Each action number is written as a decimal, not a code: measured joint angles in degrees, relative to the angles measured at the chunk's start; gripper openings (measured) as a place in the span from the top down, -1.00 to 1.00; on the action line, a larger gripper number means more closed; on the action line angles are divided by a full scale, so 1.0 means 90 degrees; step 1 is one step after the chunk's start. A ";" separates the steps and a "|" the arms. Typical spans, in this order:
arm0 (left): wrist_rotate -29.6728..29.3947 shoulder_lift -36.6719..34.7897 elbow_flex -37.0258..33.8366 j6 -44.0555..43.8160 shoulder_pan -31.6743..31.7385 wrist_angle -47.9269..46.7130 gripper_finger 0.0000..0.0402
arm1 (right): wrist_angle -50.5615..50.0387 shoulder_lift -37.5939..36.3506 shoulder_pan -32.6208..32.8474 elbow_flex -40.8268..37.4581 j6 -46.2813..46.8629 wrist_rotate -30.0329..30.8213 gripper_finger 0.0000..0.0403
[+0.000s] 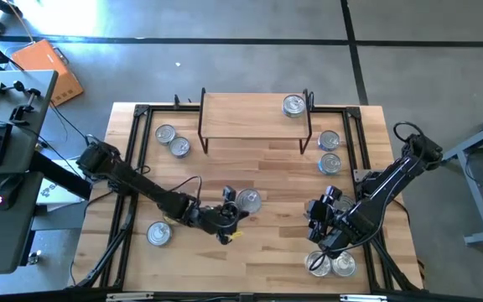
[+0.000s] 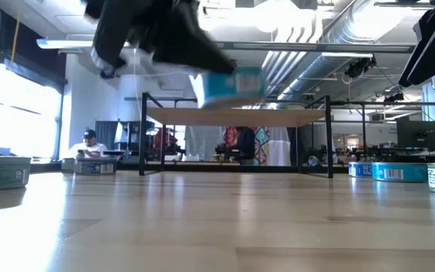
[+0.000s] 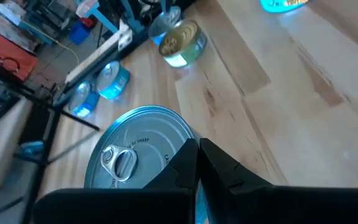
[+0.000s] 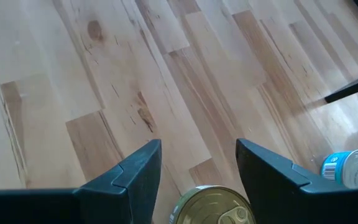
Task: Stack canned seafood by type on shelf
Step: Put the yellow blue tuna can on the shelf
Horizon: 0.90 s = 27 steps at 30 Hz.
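Left pincer (image 1: 228, 216) is clamped on the rim of a silver-topped tin (image 1: 247, 200) and carries it clear of the table (image 1: 267, 180), near the middle; held by the edge, it can probably be set flat on the shelf (image 1: 250, 117), where one tin (image 1: 293, 106) already sits at the far right end. Right pincer (image 4: 197, 165) hangs with fingers apart over a gold-topped tin (image 4: 215, 208) about midway along the right side, holding still. Other tins wait on both sides. Small embossed lettering circles the held lid (image 3: 138, 155), too faint to read.
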 joint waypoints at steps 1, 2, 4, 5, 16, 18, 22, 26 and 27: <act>0.0000 0.0000 0.0261 0.0025 0.0021 -0.0319 1.00 | 0.0000 0.0000 0.0000 0.0000 0.0000 0.0002 0.01; 0.0005 0.0000 0.0543 0.0037 0.0051 -0.0640 1.00 | 0.0000 0.0000 0.0000 0.0000 -0.0008 0.0002 0.01; 0.0004 0.0000 0.1107 0.0014 0.0144 -0.1267 1.00 | 0.0000 0.0000 0.0000 0.0000 -0.0111 0.0002 0.01; -0.0004 0.0000 0.1387 0.0001 0.0209 -0.1553 1.00 | 0.0002 0.0000 0.0000 0.0000 -0.0145 0.0005 0.01; -0.0129 -0.0012 0.3353 -0.0579 0.1287 -0.4271 1.00 | 0.0002 0.0000 0.0019 0.0000 -0.0168 0.0246 0.01; -0.0148 -0.0012 0.3493 -0.0763 0.1759 -0.4685 1.00 | 0.0002 0.0000 0.0022 0.0000 -0.0168 0.0245 0.01; 0.0165 -0.0012 0.3496 -0.0986 0.2916 -0.4978 1.00 | 0.0005 0.0000 0.0022 0.0000 -0.0168 0.0245 0.01; 0.0786 -0.0012 0.3489 -0.1069 0.4122 -0.5103 1.00 | 0.0005 0.0000 0.0022 0.0000 -0.0168 0.0243 0.01; 0.0909 -0.0010 0.3489 -0.1069 0.4389 -0.5083 1.00 | 0.0005 0.0000 0.0022 0.0000 -0.0168 0.0244 0.01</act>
